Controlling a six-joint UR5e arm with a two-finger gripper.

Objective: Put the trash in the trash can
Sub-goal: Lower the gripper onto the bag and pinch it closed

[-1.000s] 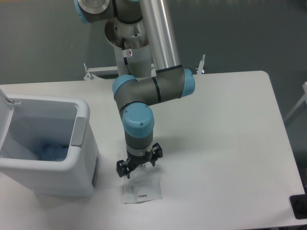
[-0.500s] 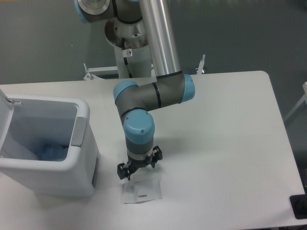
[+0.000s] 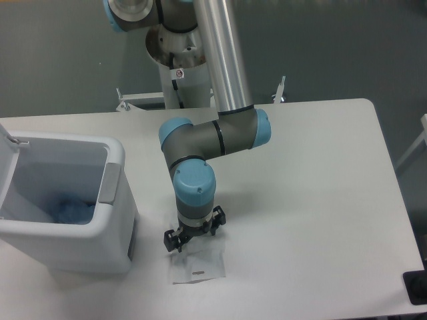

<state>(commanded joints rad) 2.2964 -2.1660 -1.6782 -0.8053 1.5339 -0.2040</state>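
- The plastic bag (image 3: 197, 265) is a flat, crinkled, clear-white square with a small dark sticker mark, lying on the smooth pale tabletop (image 3: 313, 200) near its front edge.
- The trash can (image 3: 67, 213) is a white boxy plastic bin with rounded corners and a grey side handle; its lid is swung open at the 9 o'clock side.
- Inside the trash can a bluish crumpled shape, the bottle (image 3: 72, 210), lies on the bottom.
- Compared with a second ago, the arm's wrist has sunk lower and shifted slightly towards 6 o'clock, so the hand (image 3: 193, 235) now sits just over the bag's far edge; the bag and trash can lie as they did.
- The arm reaches down from its base at 12 o'clock, elbow bent, wrist pointing straight down at the tabletop.
- The hand's two dark fingers are spread apart and grip nothing; whether they touch the bag cannot be told.
- The bag lies at 4 o'clock from the trash can, near it but apart.
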